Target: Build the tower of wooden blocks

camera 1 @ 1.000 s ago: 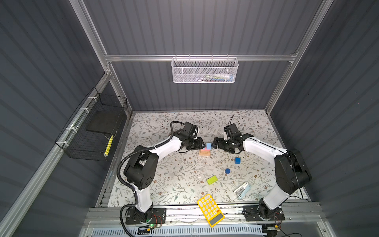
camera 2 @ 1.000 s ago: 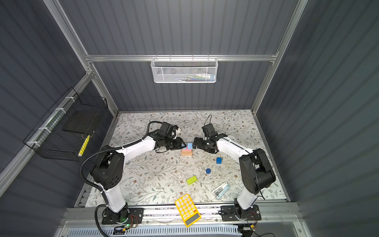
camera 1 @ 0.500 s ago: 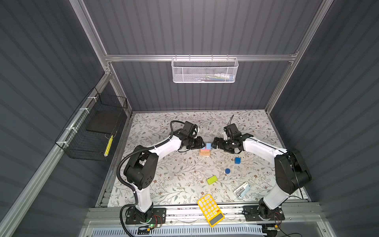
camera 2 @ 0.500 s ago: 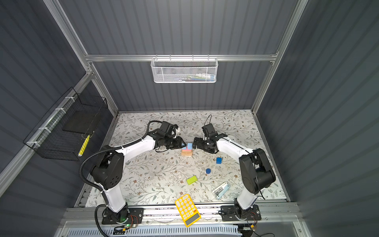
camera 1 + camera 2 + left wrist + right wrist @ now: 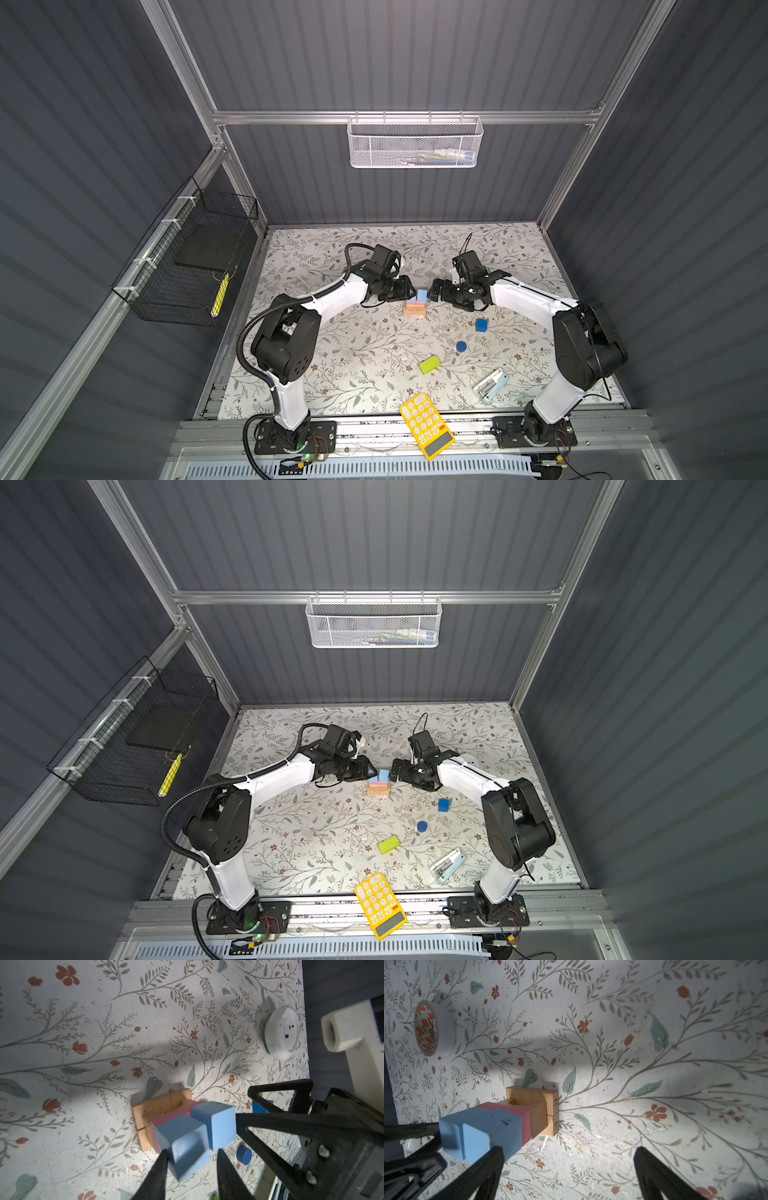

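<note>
Table: floral-patterned table; I take 12 o'clock as the back wall in both top views.
Tower: wood block tower, near the table's centre, a little toward 12 o'clock.
Tower base: tan wooden bars with printed numbers, lying on the table.
Tower middle: pink wooden bar, laid on the tan bars.
Tower top: first light-blue wooden cube and second light-blue wooden cube, side by side and touching, above the pink bar.
Left hand: left hand, reaching in from 9 o'clock with a finger on each side of the first cube; I cannot tell whether it is clenched or loose.
Right hand: right hand, at the tower's 3 o'clock, released, fingers spread wide, grasping nothing.
Loose pieces: dark-blue wooden cube at about 4 o'clock from the tower; dark-blue short wooden cylinder toward 5 o'clock; lime-green wooden bar near 6 o'clock. All lie on the table, apart from one another.
Other items: yellow calculator at the table's 6 o'clock edge; pale-blue stapler toward 5 o'clock; white tape roll, seen by my right wrist camera.
</note>
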`<state>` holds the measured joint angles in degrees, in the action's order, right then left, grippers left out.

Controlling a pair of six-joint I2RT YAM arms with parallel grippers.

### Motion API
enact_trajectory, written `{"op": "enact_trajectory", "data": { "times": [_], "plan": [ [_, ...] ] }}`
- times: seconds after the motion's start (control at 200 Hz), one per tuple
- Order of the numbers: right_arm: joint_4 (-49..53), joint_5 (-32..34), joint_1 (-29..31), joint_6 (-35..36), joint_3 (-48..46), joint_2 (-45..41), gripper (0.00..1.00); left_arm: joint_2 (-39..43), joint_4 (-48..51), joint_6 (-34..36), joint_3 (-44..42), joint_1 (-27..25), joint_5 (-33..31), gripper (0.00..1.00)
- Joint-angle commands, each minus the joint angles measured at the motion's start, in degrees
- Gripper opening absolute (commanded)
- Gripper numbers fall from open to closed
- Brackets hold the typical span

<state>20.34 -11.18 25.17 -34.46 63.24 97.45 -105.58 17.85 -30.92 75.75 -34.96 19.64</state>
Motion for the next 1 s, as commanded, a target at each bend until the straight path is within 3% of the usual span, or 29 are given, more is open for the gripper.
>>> {"op": "enact_trajectory", "data": {
  "times": [0.0,0.995],
  "plan": [
    [0.23,0.55,-0.17,-0.17,1.09,0.28,0.99,-1.18,0.89,-0.81,1.60,-0.46,1.10,0.39],
    [-0.08,1.78,-0.21,-1.27,2.95,2.44,0.99,-2.07,1.27,-0.68,2.56,-0.46,0.76,0.39]
  ]
}}
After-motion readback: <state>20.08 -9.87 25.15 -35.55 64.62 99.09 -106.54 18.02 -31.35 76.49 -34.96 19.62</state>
